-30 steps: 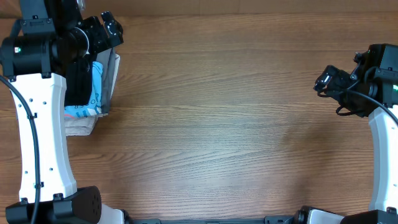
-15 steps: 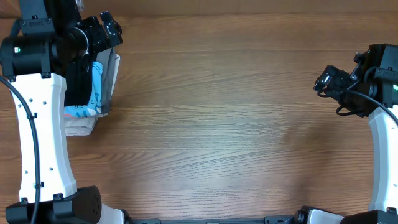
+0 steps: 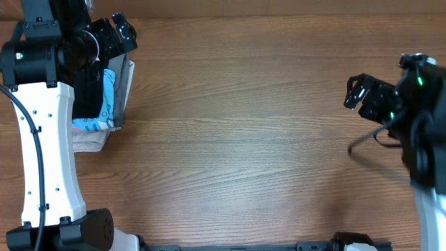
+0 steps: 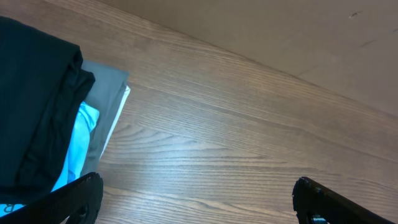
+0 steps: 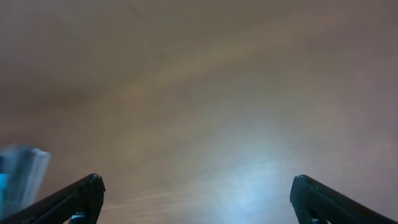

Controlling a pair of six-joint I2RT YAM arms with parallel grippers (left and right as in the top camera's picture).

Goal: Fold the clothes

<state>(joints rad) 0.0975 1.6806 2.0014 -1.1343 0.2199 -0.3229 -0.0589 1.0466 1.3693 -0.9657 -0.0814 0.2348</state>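
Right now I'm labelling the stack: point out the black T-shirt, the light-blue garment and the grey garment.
black T-shirt (image 4: 34,106), left wrist view, folded top face.
light-blue garment (image 4: 78,143), left wrist view, exposed edge.
grey garment (image 4: 107,99), left wrist view, exposed top.

Left arm (image 3: 49,139) at left edge, jaws spread wide, right arm (image 3: 421,122) blurred, jaws spread wide

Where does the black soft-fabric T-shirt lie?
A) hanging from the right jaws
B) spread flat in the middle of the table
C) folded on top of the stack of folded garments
C: the black soft-fabric T-shirt lies folded over the light-blue printed garment and the grey folded garment.
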